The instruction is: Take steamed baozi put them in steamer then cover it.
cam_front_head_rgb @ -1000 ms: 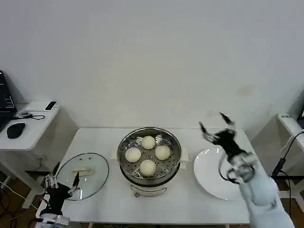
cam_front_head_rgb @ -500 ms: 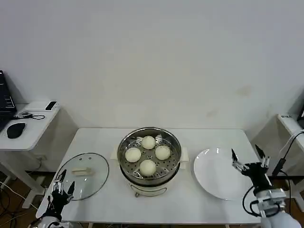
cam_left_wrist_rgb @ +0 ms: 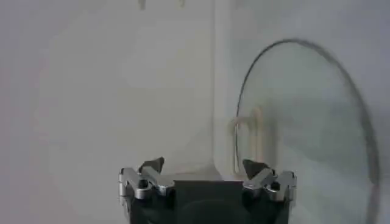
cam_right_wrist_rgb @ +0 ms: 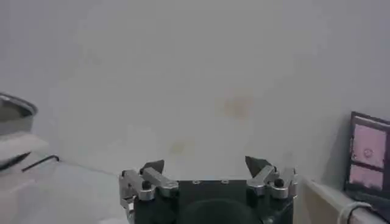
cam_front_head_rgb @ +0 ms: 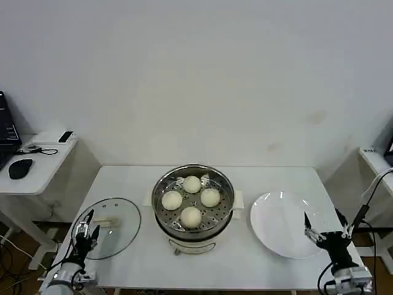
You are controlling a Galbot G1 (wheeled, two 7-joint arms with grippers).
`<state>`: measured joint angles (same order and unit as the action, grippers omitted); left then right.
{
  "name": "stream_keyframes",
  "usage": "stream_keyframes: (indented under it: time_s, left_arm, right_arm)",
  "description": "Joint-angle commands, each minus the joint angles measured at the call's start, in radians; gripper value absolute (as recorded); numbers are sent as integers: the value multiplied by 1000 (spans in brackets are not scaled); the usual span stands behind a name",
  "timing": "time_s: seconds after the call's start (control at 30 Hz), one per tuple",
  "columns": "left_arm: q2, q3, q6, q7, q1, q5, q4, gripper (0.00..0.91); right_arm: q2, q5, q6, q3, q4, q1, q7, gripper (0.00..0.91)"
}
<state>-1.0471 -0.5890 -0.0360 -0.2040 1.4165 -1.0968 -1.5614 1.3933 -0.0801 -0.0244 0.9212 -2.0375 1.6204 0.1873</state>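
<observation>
Steamer: round shiny steel, four smooth baozi on perforated tray.
Cover: clear glass, flat on worktop.
Left end effector: fingers spread, empty, over the cover's edge.
Right end effector: fingers spread, empty, beside plate.

Bright even light, soft shadows (wrist views blurred)

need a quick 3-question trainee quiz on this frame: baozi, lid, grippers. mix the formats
1. How many steamed baozi sit on the tray of the steamer?
2. True or false: the cover is already on the steamer.
3. Multiple choice: the white plate to the right of the steamer holds: A) two buns B) nothing C) the lid.

Key
1. Four.
2. False. The cover lies flat on the table to the left of the steamer, with the open left gripper at its near edge.
3. B. The plate is bare, and the open right gripper is raised at its near right edge, holding nothing.
</observation>
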Motion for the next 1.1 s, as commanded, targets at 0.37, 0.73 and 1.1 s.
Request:
stream_keyframes:
  time_s: [0.37, 0.73, 1.1]
  left_arm:
    - [7, 115, 0, 6, -179, -23, 165, 907]
    - [9, 114, 5, 5, -233, -23, 201, 867]
    - [12, 105, -7, 8, -224, -23, 192, 0]
  right_arm:
    - [32, -5, 10, 0, -34, 64, 5, 907]
    - [36, 8, 0, 0, -35, 70, 7, 907]
    - [35, 6, 8, -4, -41, 75, 8, 907]
